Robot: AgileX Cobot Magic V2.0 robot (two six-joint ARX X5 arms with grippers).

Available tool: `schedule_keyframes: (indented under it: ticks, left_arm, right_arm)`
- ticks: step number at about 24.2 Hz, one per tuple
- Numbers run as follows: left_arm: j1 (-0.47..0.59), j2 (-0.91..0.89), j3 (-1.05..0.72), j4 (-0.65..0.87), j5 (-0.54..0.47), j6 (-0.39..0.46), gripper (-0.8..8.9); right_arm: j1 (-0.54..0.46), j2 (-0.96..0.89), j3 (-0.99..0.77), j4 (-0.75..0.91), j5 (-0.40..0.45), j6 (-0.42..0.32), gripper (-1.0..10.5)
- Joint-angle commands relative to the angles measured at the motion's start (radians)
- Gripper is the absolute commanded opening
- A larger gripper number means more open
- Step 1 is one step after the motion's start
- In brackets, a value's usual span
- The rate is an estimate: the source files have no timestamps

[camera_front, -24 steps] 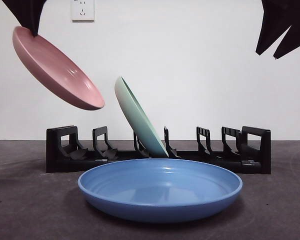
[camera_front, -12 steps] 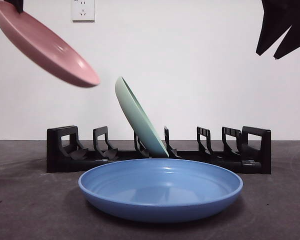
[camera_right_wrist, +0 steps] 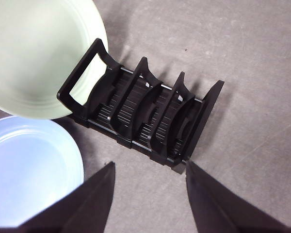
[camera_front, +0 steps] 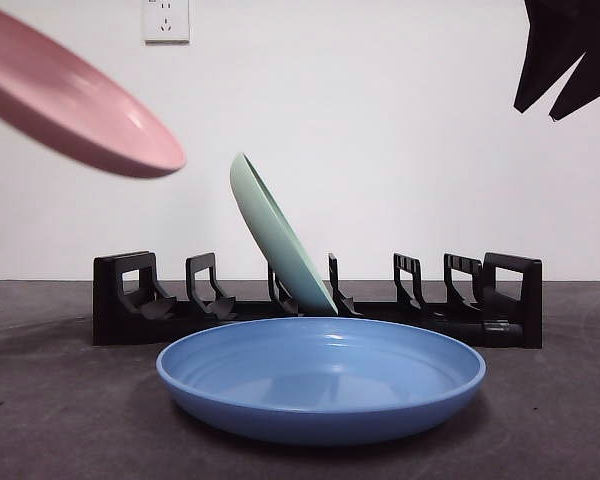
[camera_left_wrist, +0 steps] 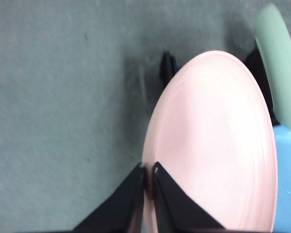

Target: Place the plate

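Observation:
My left gripper [camera_left_wrist: 149,170] is shut on the rim of a pink plate [camera_left_wrist: 213,145], which hangs tilted high at the upper left in the front view [camera_front: 70,100], above the left end of the black dish rack [camera_front: 120,300]. A green plate [camera_front: 278,235] leans in a middle slot of the rack; it also shows in the left wrist view [camera_left_wrist: 280,63] and the right wrist view [camera_right_wrist: 39,53]. A blue plate [camera_front: 320,380] lies flat in front of the rack. My right gripper [camera_right_wrist: 148,170] is open and empty, high above the rack's right end [camera_right_wrist: 150,121].
The rack has empty slots on its left and right ends. A wall socket [camera_front: 165,20] is on the white back wall. Dark table surface [camera_front: 40,420] lies around the blue plate.
The pink plate has moved to the left, nearer the camera, and its gripper has left the front view. The right arm has not moved.

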Motion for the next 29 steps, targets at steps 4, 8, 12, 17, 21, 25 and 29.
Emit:
schedule_keyframes:
  ticks: [4, 8, 12, 17, 21, 25, 29]
  left_arm:
    - [-0.002, -0.181, -0.242, 0.116, 0.072, -0.121, 0.14]
    - [-0.002, -0.27, -0.398, 0.178, 0.15, -0.204, 0.14]
    - [-0.006, -0.331, -0.552, 0.254, 0.249, -0.295, 0.14]
    - [-0.043, -0.359, -0.702, 0.362, 0.299, -0.406, 0.14]
    - [-0.119, -0.357, -0.789, 0.476, 0.299, -0.504, 0.15]
    - [-0.226, -0.298, -0.837, 0.616, 0.283, -0.61, 0.15]
    - [-0.309, -0.175, -0.836, 0.734, 0.242, -0.688, 0.15]
  right_arm:
    - [0.003, 0.008, 0.012, 0.005, -0.002, 0.003, 2.2]
    - [0.003, 0.008, 0.012, 0.005, -0.002, 0.003, 2.2]
    - [0.003, 0.008, 0.012, 0.003, -0.002, 0.003, 2.2]
    - [0.003, 0.008, 0.012, -0.001, -0.002, 0.003, 2.2]
    - [0.003, 0.008, 0.012, -0.002, -0.002, 0.003, 2.2]
    - [0.003, 0.008, 0.012, -0.002, -0.002, 0.004, 2.2]
    - [0.003, 0.008, 0.012, -0.005, -0.003, 0.011, 2.2]
